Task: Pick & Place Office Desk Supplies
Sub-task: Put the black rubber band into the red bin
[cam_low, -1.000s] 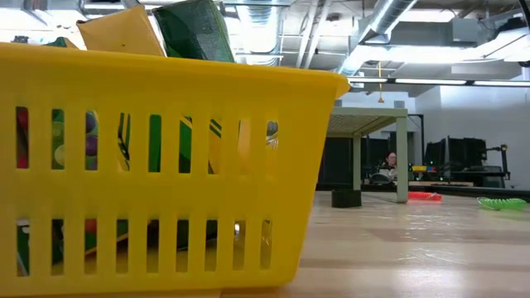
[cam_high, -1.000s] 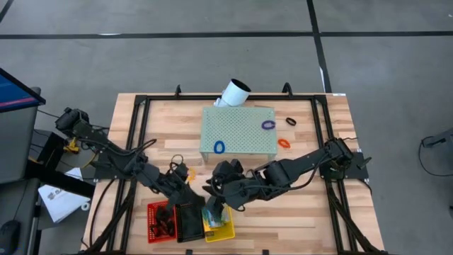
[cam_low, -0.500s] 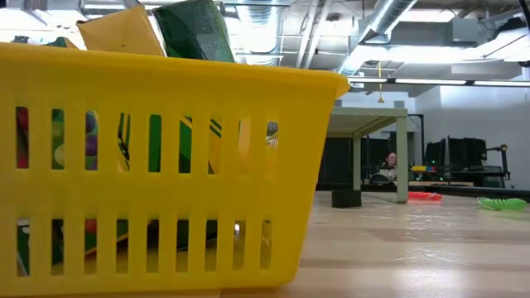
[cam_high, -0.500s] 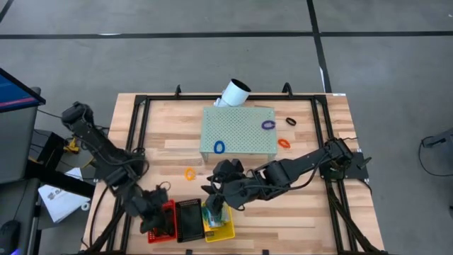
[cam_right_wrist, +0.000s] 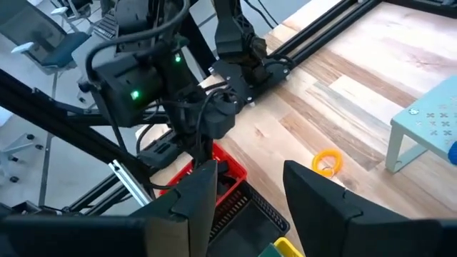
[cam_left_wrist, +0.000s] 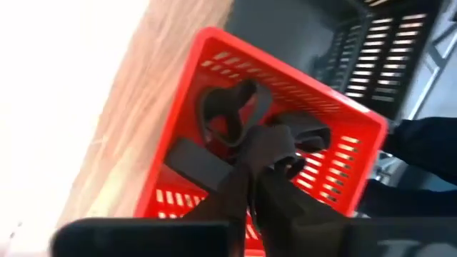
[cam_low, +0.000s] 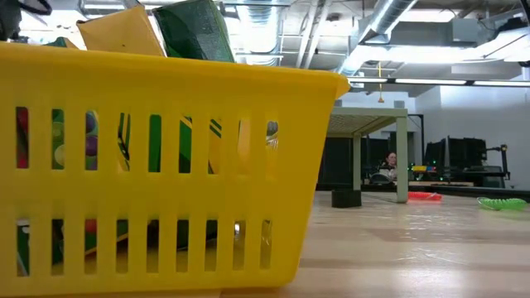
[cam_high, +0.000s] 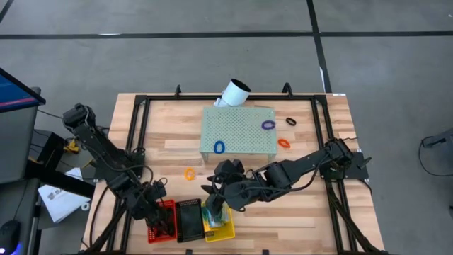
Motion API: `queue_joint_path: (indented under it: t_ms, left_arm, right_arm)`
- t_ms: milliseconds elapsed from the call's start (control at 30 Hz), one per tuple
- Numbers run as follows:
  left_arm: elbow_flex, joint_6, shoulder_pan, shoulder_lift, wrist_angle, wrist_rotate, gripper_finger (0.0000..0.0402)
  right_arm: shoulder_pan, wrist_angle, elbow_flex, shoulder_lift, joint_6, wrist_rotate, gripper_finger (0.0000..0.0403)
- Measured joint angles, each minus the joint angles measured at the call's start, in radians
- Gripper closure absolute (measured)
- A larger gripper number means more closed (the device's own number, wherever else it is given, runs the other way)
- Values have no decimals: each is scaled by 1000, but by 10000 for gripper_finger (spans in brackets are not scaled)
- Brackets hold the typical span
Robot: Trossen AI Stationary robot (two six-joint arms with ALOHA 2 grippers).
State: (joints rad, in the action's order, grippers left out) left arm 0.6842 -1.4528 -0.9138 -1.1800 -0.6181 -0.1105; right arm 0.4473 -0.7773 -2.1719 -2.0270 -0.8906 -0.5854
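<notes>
Three small baskets stand in a row at the table's near edge: red [cam_high: 151,231], black [cam_high: 190,219] and yellow [cam_high: 226,232]. My left gripper [cam_high: 157,207] hangs shut, pointing down over the red basket [cam_left_wrist: 214,44], which holds dark clips [cam_left_wrist: 228,111]. My right gripper [cam_right_wrist: 253,207] stands open above the yellow basket [cam_low: 166,165], where crayon boxes [cam_low: 124,33] stick up. An orange loop [cam_high: 190,173] lies flat on the wood, and a blue loop [cam_high: 219,146] lies on the pale green block [cam_high: 241,131]. My left gripper points down into the red basket with its fingers [cam_left_wrist: 260,168] together. Blur and the dark clips right behind the tips hide whether anything small sits between them or whether they touch a clip.
A white tube [cam_high: 234,92] leans at the block's far side. A purple loop lies on the block near its right edge; black [cam_high: 291,121] and orange [cam_high: 284,143] loops lie to the block's right. A black frame [cam_high: 141,127] runs around the table. Bare wood lies at the right near corner.
My left gripper has swung from the middle of the table, beside the orange loop, toward the near left corner. It has sunk and tipped steeply downward over the red basket. The orange loop, hidden under the arm before, now shows on the wood.
</notes>
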Motion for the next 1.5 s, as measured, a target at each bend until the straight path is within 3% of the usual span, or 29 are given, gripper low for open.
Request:
queue_joint_path:
  t_ms: [333, 500, 567, 733, 833, 1033, 1233, 1500]
  left_arm:
    - [-8, 58, 1, -2, -3, -53, 253]
    - [-8, 86, 1, 15, 6, -85, 203]
    - [-8, 87, 1, 41, 15, -104, 192]
    - [-8, 144, 1, 131, 85, -131, 187]
    - [-8, 228, 1, 192, 219, -154, 190]
    - [-8, 357, 22, 306, 439, -276, 177]
    - [-8, 517, 68, 388, 607, -390, 165]
    - [-8, 633, 165, 401, 810, -352, 164]
  right_arm:
    - [0, -14, 0, 0, -6, 0, 244]
    - [0, -154, 0, 0, -94, -4, 244]
    - [7, -282, 0, 0, -206, -16, 244]
    - [25, -683, 1, -7, -669, -3, 244]
    - [45, -782, 24, -22, -832, -31, 244]
    - [100, -616, 194, -24, -955, -47, 244]
    - [123, -573, 372, -24, -1135, -48, 238]
    - [64, -519, 586, -24, -1181, -25, 211]
